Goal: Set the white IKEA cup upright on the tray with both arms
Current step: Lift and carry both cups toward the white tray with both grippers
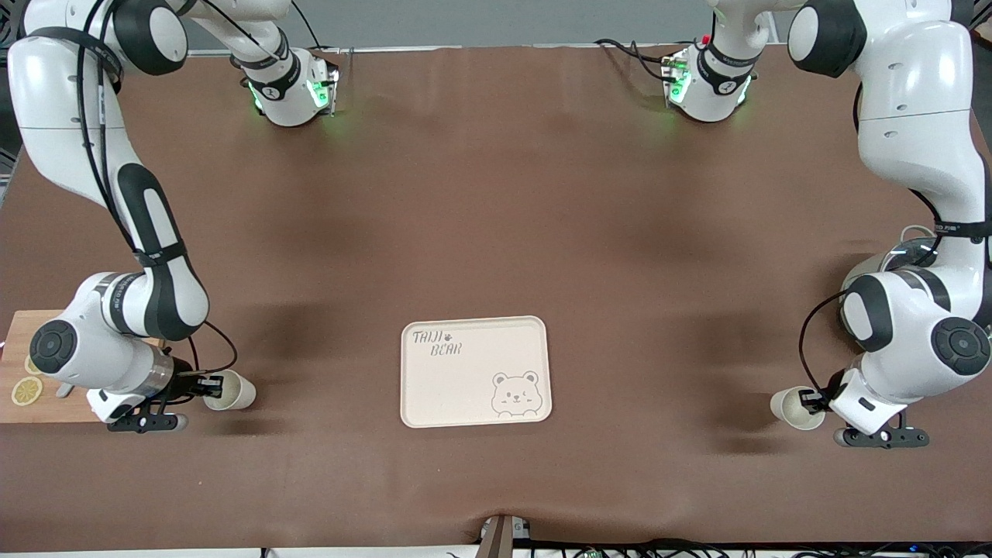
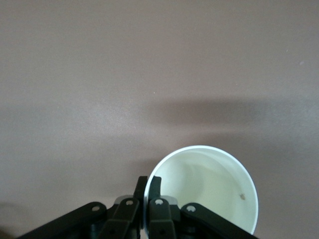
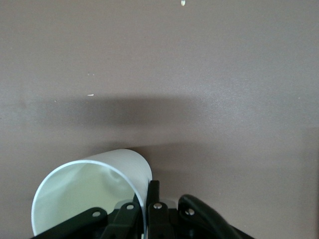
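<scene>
Brown matting covers the desk (image 1: 496,194), and I see the cream tray (image 1: 474,370) bare at its middle, nearer the front camera. Each arm holds its own white cup by the wall, one finger inside and one outside the rim, which I judge keeps the mouth free for setting down. My left pincer (image 1: 810,401) is clamped on the left cup (image 1: 796,408) toward its end; my right pincer (image 1: 208,385) grips the right cup (image 1: 229,390) beside the wooden cutting board (image 1: 19,364) with lemon slices (image 1: 25,390). Both cups look plain, smooth, tapered, empty, tilted, well apart from the tray.
</scene>
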